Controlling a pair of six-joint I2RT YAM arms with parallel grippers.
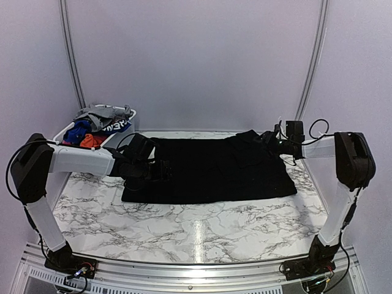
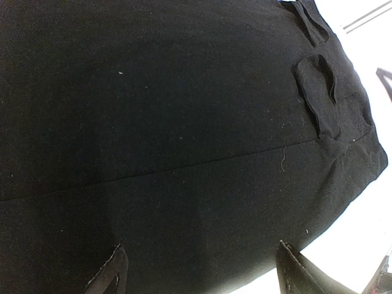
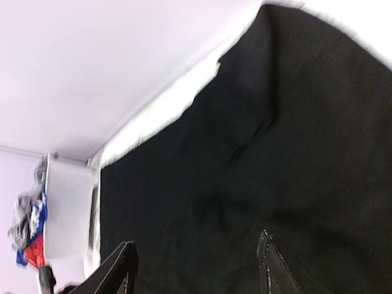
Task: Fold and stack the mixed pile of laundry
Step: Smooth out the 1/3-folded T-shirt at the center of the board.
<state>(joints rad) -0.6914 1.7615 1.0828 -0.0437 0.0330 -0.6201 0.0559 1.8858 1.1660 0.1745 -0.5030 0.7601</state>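
Observation:
A large black garment (image 1: pixel 211 168) lies spread flat across the middle of the marble table. The rest of the laundry pile (image 1: pixel 98 125), grey, blue and orange-red pieces, sits heaped in a white basket at the back left. My left gripper (image 1: pixel 160 169) is open, low over the garment's left end; in the left wrist view (image 2: pixel 199 269) its jaws stand wide apart over black cloth (image 2: pixel 184 122), holding nothing. My right gripper (image 1: pixel 267 140) is open over the garment's back right corner; in the right wrist view (image 3: pixel 196 266) its jaws are apart above the cloth (image 3: pixel 257 153).
The white plastic basket (image 1: pixel 125 130) stands at the back left corner, also seen in the right wrist view (image 3: pixel 64 214). Pale walls enclose the back and sides. Bare marble (image 1: pixel 196 226) lies in front of the garment.

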